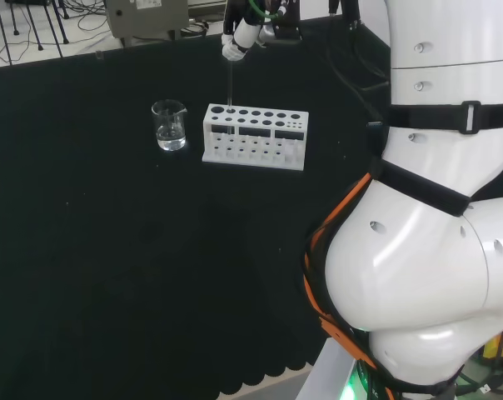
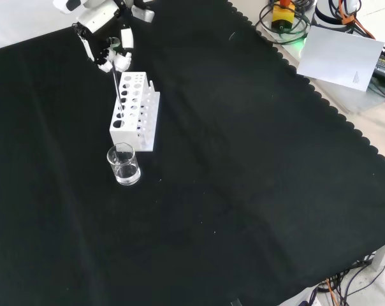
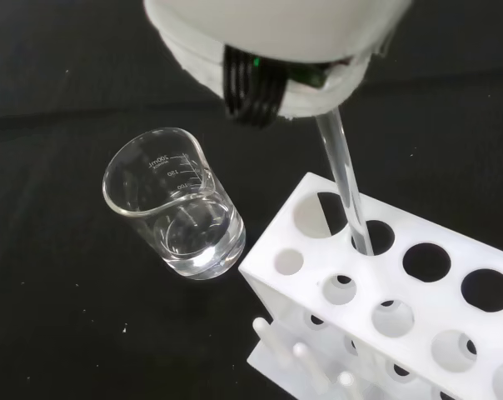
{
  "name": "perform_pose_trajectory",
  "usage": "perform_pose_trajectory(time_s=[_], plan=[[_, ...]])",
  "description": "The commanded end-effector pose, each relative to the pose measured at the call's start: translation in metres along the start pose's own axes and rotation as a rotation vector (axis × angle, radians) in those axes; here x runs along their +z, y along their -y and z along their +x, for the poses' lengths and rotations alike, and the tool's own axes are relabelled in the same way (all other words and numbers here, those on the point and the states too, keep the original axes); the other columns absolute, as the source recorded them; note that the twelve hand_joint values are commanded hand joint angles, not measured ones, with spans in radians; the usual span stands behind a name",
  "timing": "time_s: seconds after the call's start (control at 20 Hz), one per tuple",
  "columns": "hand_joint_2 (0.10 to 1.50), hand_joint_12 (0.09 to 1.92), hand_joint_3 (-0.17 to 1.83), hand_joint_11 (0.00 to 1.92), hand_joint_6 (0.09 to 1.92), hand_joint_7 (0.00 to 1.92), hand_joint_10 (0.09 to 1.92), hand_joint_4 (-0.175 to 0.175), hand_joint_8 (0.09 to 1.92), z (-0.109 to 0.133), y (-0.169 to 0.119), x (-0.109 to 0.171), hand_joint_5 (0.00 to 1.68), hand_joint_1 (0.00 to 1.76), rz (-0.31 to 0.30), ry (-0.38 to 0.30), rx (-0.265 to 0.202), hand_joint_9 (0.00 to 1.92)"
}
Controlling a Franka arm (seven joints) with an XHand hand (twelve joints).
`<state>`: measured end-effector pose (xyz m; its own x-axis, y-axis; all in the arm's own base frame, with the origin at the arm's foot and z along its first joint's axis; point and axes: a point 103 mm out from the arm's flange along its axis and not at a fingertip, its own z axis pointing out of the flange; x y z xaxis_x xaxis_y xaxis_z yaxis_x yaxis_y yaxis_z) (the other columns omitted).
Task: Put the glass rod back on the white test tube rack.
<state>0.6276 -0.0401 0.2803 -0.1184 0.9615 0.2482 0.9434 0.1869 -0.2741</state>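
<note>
Even, bright overhead room light; the black cloth (image 2: 243, 191) soaks it up and shows almost no cast shadows in head and front views. Soft glare sits on the arm's white links (image 1: 418, 275) and glints ring the beaker (image 3: 175, 212) rim and water. In the wrist view the hand (image 3: 268, 33) blurs out of focus, overexposed white.

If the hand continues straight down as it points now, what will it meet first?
Most likely the white test tube rack. The hand holds the glass rod above the rack's end nearest the beaker, and the rod's tip already enters a hole there. Depth below stays unclear.
</note>
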Motion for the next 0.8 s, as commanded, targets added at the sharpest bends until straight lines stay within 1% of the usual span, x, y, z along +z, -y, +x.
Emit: perform_pose_trajectory(time_s=[0.05,0.5,0.65,0.7,0.8], plan=[[0.71,0.82,0.51,1.67,0.48,1.64,0.74,-0.175,0.56,-0.0011,-0.0013,0.0053,1.33,1.21,0.033,-0.013,0.004,1.92],[0.73,0.81,0.48,1.7,0.49,1.63,0.74,-0.175,0.55,0.002,-0.0052,0.0098,1.32,1.21,0.067,-0.011,0.001,1.92],[0.51,0.8,0.75,1.74,0.57,1.6,0.73,-0.175,0.56,0.0018,-0.0066,0.0102,1.13,1.22,0.096,-0.034,0.004,1.92],[0.47,0.83,0.81,1.76,0.64,1.58,0.73,-0.175,0.58,0.0007,-0.0067,0.0107,1.02,1.21,0.108,-0.044,0.005,1.92],[0.42,0.88,0.86,1.78,0.77,1.53,0.72,-0.175,0.61,-0.0011,-0.007,0.0121,0.8,1.2,0.116,-0.054,0.008,1.92]])
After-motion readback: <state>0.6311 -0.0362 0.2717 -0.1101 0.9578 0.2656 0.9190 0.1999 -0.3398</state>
